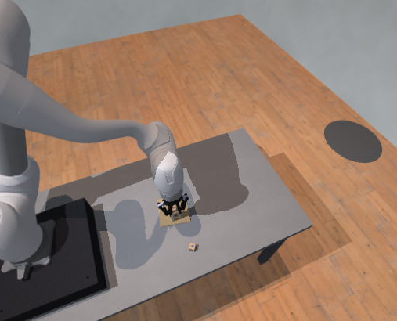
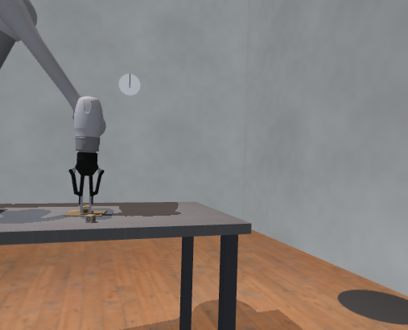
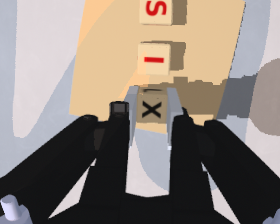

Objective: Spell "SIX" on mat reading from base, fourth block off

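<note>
My gripper (image 1: 175, 214) (image 2: 86, 211) (image 3: 152, 101) points down at the mat and is shut on the X block (image 3: 151, 109), at the mat's near end in the wrist view. A strip of another face with a dark mark shows at the block's far edge; whether it is slightly tilted or touches the mat I cannot tell. The I block (image 3: 154, 59) and the S block (image 3: 156, 9) lie in line beyond it on the mat (image 1: 164, 222) (image 2: 70, 213) (image 3: 98, 80), red letters up and sideways in the wrist view. The fourth block (image 1: 192, 247) (image 2: 90, 219) lies off the mat, a blue mark on top.
The grey table (image 1: 227, 227) (image 2: 153, 221) carries the mat and the fourth block. The black base plate (image 1: 74, 254) stands at the table's left in the top view. The table's front edge runs beyond the fourth block.
</note>
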Action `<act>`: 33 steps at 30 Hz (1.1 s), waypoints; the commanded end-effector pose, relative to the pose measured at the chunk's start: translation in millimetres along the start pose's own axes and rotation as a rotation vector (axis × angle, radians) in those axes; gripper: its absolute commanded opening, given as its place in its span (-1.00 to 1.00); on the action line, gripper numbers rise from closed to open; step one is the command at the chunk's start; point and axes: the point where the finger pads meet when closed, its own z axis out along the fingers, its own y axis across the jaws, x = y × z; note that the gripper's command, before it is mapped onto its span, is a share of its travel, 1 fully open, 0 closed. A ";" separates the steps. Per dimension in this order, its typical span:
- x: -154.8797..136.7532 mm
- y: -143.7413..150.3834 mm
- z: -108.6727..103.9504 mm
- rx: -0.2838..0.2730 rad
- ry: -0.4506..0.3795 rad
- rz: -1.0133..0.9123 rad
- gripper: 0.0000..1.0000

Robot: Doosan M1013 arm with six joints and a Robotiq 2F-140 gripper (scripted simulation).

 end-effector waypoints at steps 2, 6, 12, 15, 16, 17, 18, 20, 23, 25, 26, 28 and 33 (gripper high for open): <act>-2.6 -0.1 3.3 -0.002 -0.002 0.008 -0.74; -2.6 -0.1 3.3 -0.002 -0.002 0.008 -0.65; -2.6 -0.1 3.3 -0.002 -0.002 0.008 -0.60; -2.6 -0.1 3.3 -0.002 -0.002 0.008 -0.55; -2.6 -0.1 3.3 -0.002 -0.002 0.008 -0.55; -2.6 -0.1 3.3 -0.002 -0.002 0.008 -0.50; -2.6 -0.1 3.3 -0.002 -0.002 0.008 -0.50; -2.6 -0.1 3.3 -0.002 -0.002 0.008 -0.50; -2.6 -0.1 3.3 -0.002 -0.002 0.008 -0.50; -2.6 -0.1 3.3 -0.002 -0.002 0.008 -0.50; -2.6 -0.1 3.3 -0.002 -0.002 0.008 -0.50; -2.6 -0.1 3.3 -0.002 -0.002 0.008 -0.50; -2.6 -0.1 -1.5 -0.002 -0.002 0.008 -0.50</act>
